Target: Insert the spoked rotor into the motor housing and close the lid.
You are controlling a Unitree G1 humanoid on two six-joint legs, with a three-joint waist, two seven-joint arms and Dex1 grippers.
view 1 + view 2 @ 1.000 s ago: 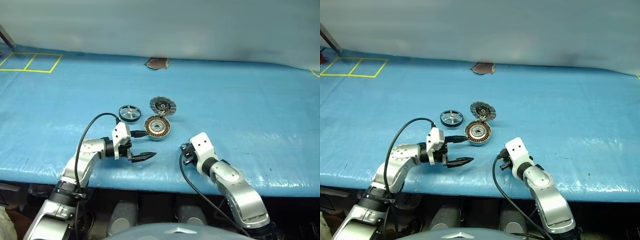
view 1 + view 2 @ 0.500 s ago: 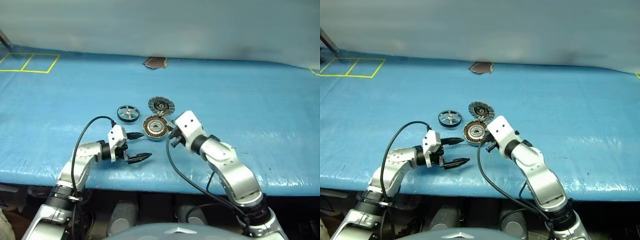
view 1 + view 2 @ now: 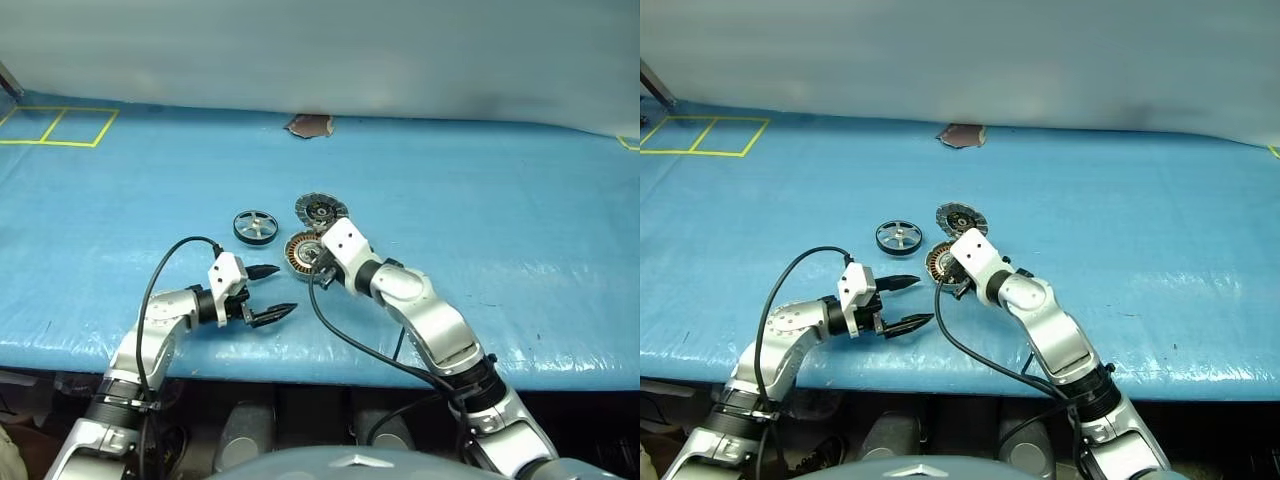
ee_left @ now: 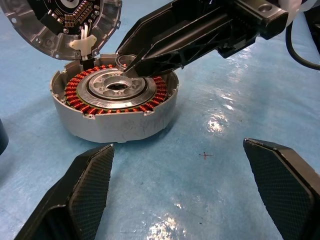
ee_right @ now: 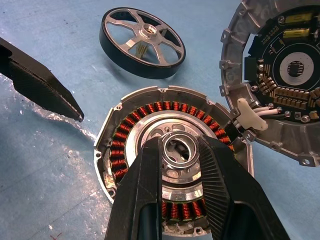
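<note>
The motor housing stands on the blue sheet with its copper windings showing. Its lid is tipped open at the far edge, circuit-board face up. Left of the housing lies the spoked rotor, flat on the sheet and apart from it. My right gripper hangs over the housing's silver centre, shut on a small silver ring. My left gripper is open and holds nothing; it sits near the front edge, just left of the housing.
The table is covered by a blue sheet. A brown patch lies at the back edge, and yellow tape squares mark the far left corner. The table's front edge runs just below my grippers.
My right arm has swung forward and left from the front edge to above the housing. The left gripper has stayed open and nearly in place.
</note>
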